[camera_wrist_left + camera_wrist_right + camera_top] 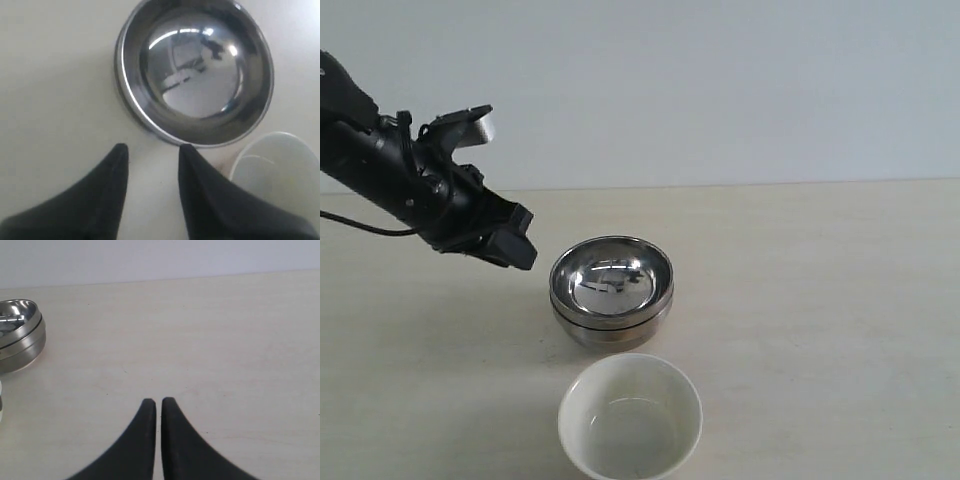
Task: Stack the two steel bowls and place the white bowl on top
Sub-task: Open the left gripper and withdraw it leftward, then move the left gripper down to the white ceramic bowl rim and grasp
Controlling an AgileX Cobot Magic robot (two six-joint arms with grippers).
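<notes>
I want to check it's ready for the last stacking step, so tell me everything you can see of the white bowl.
The white bowl is small, round and glossy. It looks ceramic and is plain, with a smooth rim. It stands upright and empty on the pale table. In the exterior view it sits on the near side of the stacked steel bowls, close to them but seemingly not touching. No chip or crack shows. Nothing but the table touches it.

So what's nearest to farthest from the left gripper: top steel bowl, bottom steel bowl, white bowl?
Exterior view, left gripper:
1. Top steel bowl and bottom steel bowl, nested at centre: too close to call.
2. White bowl, in front of them.
</notes>
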